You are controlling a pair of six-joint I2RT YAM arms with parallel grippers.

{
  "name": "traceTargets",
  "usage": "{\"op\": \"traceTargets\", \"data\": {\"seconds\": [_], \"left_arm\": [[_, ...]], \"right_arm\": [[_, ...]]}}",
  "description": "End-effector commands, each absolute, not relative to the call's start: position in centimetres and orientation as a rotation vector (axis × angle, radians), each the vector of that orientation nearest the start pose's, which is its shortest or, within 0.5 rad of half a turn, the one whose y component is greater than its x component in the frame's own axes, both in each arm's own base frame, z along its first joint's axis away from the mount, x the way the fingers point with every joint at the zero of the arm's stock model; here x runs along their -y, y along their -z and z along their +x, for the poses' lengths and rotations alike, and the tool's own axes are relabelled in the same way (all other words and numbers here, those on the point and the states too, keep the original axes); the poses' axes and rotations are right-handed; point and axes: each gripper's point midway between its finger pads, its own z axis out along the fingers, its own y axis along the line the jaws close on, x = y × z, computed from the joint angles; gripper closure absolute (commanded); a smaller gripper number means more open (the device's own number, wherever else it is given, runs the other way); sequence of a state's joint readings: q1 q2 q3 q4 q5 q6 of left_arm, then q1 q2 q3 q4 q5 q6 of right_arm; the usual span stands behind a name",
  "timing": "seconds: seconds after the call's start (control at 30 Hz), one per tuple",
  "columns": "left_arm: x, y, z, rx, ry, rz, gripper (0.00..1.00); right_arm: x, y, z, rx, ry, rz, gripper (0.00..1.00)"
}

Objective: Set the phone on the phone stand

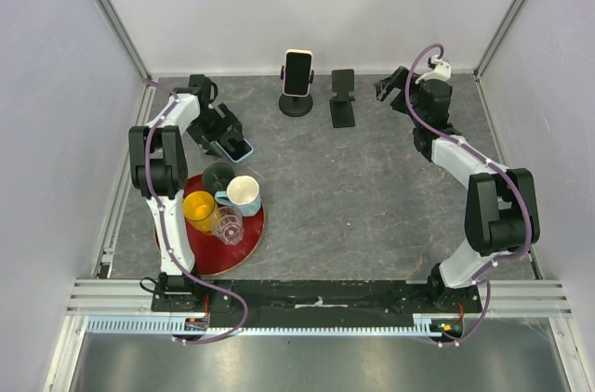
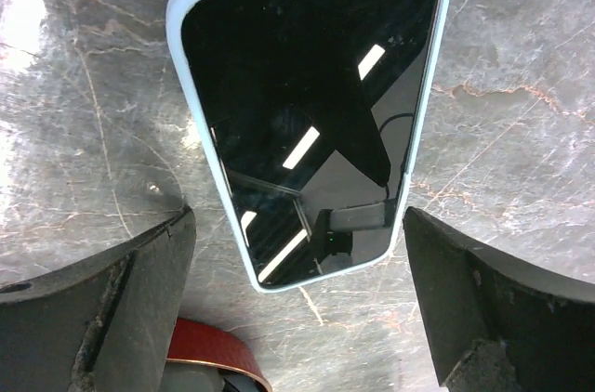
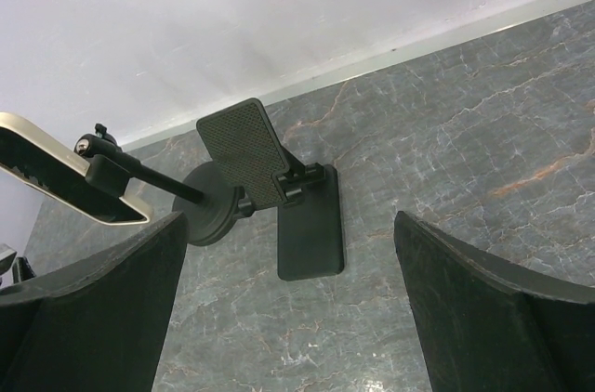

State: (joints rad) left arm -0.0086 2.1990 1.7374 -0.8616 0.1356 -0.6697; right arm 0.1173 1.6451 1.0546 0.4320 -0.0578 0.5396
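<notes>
Phone: lies flat with its screen up, in a pale blue case, on the left of the surface, just beyond the red tray.
Left end effector: spread wide, one finger on each side of the phone's near end. Neither finger appears to touch it, and it holds nothing.
Right end effector: spread and empty, up at the far right, facing the empty stand.
Empty stand: black and folding, at the far middle, with its back plate tilted and nothing on it.
Second phone: sits on a round-base stand just left of the empty one.
Risk, grip: the phone lies flush on the surface, so closing may catch only the case edge. It could then slip out on the lift or skid sideways.
Risk, tray: the tray rim is just beside the fingers. A low or dragging move toward the near side could ride the phone onto it or bump the cups.
Risk, placing: the two stands are close together, so a wide approach could knock the second phone or tip the empty stand. I judge that a steep set-down could let the phone slide off the lower lip.
Tray contents: a yellow cup, a clear glass, a white mug and a dark cup, all upright.
Cup contents: the mug and yellow cup look empty. I cannot tell for the glass or the dark cup.
</notes>
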Motion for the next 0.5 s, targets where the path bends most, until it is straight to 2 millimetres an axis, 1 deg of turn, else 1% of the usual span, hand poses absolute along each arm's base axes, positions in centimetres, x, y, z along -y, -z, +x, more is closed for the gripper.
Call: {"op": "traceTargets", "data": {"seconds": [0.0, 0.07, 0.17, 0.23, 0.27, 0.3, 0.33, 0.37, 0.47], "left_arm": [[6.7, -3.0, 46.5, -2.719, 0.419, -1.011, 0.0], [6.7, -2.7, 46.5, -2.71, 0.399, -1.048, 0.0], [6.9, -2.7, 46.6, -2.695, 0.347, -1.057, 0.0], [6.7, -2.7, 46.6, -2.691, 0.283, -1.072, 0.0], [6.1, -2.5, 46.5, -2.682, 0.223, -1.112, 0.0], [6.1, -2.4, 45.9, -2.7, 0.185, -1.131, 0.0], [5.9, -2.7, 46.0, -2.693, 0.158, -1.139, 0.01], [5.4, -2.6, 46.1, -2.671, 0.094, -1.165, 0.01], [5.6, -2.7, 45.7, -2.663, 0.026, -1.198, 0.01]], "right_arm": [[-9.1, -22.5, 51.1, -1.682, -0.565, 0.323, 0.02], [-9.0, -22.5, 51.1, -1.681, -0.568, 0.323, 0.02], [-9.1, -22.3, 51.2, -1.684, -0.573, 0.324, 0.02], [-9.0, -22.3, 51.1, -1.684, -0.572, 0.326, 0.02], [-8.9, -22.3, 51.1, -1.683, -0.572, 0.328, 0.02], [-8.8, -22.4, 51.1, -1.681, -0.572, 0.331, 0.02], [-8.7, -22.3, 51.1, -1.681, -0.571, 0.332, 0.02], [-8.8, -22.4, 51.1, -1.68, -0.576, 0.329, 0.02], [-8.7, -22.4, 51.1, -1.679, -0.58, 0.331, 0.02]]}}
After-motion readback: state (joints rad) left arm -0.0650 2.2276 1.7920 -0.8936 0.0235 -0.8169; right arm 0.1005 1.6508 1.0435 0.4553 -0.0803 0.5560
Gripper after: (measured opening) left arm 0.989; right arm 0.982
